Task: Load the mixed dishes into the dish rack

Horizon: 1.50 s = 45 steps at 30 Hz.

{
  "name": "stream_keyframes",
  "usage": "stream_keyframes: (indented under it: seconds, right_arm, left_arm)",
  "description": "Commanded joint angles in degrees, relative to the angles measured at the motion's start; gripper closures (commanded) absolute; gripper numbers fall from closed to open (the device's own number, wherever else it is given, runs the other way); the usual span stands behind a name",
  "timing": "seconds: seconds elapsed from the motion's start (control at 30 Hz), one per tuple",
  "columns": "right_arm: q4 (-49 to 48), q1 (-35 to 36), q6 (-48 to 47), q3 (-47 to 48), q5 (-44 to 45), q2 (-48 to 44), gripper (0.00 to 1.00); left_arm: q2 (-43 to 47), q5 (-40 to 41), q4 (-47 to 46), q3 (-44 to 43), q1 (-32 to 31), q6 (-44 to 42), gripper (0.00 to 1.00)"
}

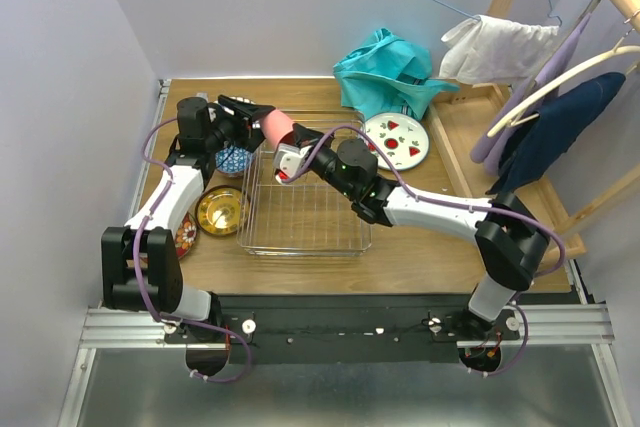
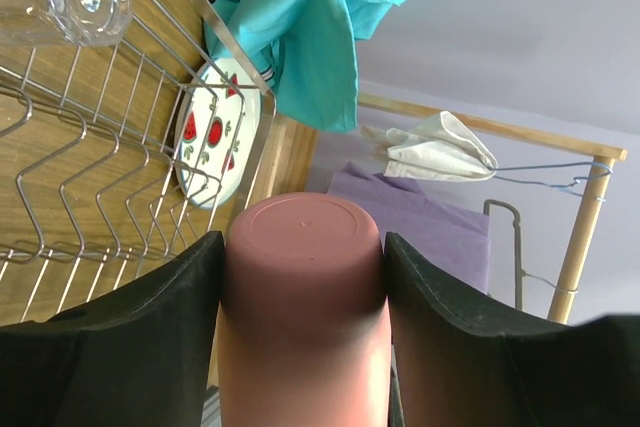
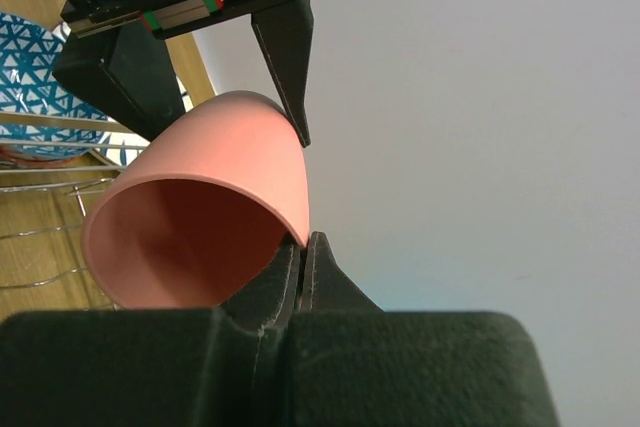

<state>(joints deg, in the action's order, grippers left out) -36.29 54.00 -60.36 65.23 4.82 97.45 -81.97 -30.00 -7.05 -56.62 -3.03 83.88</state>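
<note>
Pink cup [image 1: 275,128], a smooth matte tapered cylinder, hangs on its side above the far left edge of the silver wire dish rack [image 1: 320,232]. We see the left gripper [image 2: 303,247] fingers [image 2: 180,297] pressed against both cup sides. The right gripper [image 3: 301,252] is pinched together on the rim wall.

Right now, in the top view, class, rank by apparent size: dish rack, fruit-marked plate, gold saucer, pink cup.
Largest to smallest:
dish rack
fruit-marked plate
gold saucer
pink cup, smallest despite held nearer the camera
</note>
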Motion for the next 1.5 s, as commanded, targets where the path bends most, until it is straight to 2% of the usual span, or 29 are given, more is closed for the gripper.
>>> stream_keyframes:
  seconds: [0.0, 0.03, 0.07, 0.13, 0.23, 0.4, 0.43, 0.53, 0.57, 0.63, 0.7, 0.77, 0.9, 1.0, 1.13, 1.27, 1.47]
  right_arm:
    - [1.7, 0.6, 1.2, 3.1, 1.5, 2.2, 0.99]
    - [3.2, 0.6, 1.2, 3.4, 1.9, 2.4, 0.93]
    - [4.1, 0.6, 1.3, 3.6, 2.1, 2.3, 0.79]
    - [6.8, 0.5, 1.6, 3.6, 2.9, 1.9, 0.41]
    - [13.7, 0.5, 1.7, 3.9, 3.7, -0.1, 0.22]
    - [25.5, 0.5, 8.9, 4.2, 5.5, -5.2, 0.15]
    - [29.4, 0.4, 10.7, 4.2, 6.9, -6.1, 0.15]
    - [38.4, -0.4, 19.5, 4.4, 9.5, -9.6, 0.14]
    - [39.8, -0.8, 21.8, 4.1, 10.0, -10.5, 0.14]
    - [43.9, -2.3, 28.9, 3.3, 12.0, -12.8, 0.12]
    - [46.6, -3.5, 35.8, 3.1, 12.8, -14.6, 0.06]
    - [51.0, -5.2, 39.5, 3.1, 12.3, -14.8, 0.01]
    - [55.4, -8.1, 49.4, 3.5, 9.4, -14.6, 0.0]
    - [58.0, -12.8, 55.6, 4.5, 6.4, -13.6, 0.0]
    - [61.2, -18.8, 59.8, 6.4, 1.1, -12.4, 0.0]
    - [60.6, -19.7, 59.3, 6.0, 1.3, -12.6, 0.0]
    - [60.5, -20.5, 59.0, 4.2, 1.1, -13.5, 0.0]
  left_arm:
    - [1.9, -0.1, 0.5, -0.3, 0.0, -1.3, 0.41]
    - [1.9, -0.1, 0.5, -0.5, 0.0, -1.5, 0.43]
    - [1.6, 0.6, 0.5, -0.7, 0.0, -1.9, 0.47]
    - [1.4, 1.9, 0.6, -2.1, 0.2, -4.1, 0.5]
    - [-0.7, 3.3, -1.1, -4.3, 0.9, -6.5, 0.51]
    - [-5.8, 3.5, -7.2, -8.7, 1.3, -14.4, 0.59]
    - [-6.6, 2.8, -7.5, -9.6, 1.2, -18.1, 0.6]
    - [-9.4, 2.3, -6.0, -14.4, 0.5, -25.3, 0.6]
    - [-10.0, 2.6, -5.0, -15.7, 0.1, -32.0, 0.6]
    - [-11.2, 3.5, -1.9, -19.1, -0.8, -37.8, 0.62]
    - [-12.0, 4.9, -0.8, -21.3, -2.5, -45.5, 0.63]
    - [-12.7, 6.0, -0.3, -22.6, -4.5, -49.6, 0.64]
    - [-14.4, 8.2, 0.6, -25.5, -9.5, -60.5, 0.65]
    - [-15.8, 9.2, -2.2, -25.4, -13.5, -68.6, 0.66]
    - [-19.0, 11.2, -6.2, -25.1, -15.8, -74.6, 0.67]
    - [-21.1, 13.2, -12.3, -23.3, -17.1, -80.9, 0.67]
    - [-24.4, 12.6, -22.1, -20.1, -18.1, -81.6, 0.7]
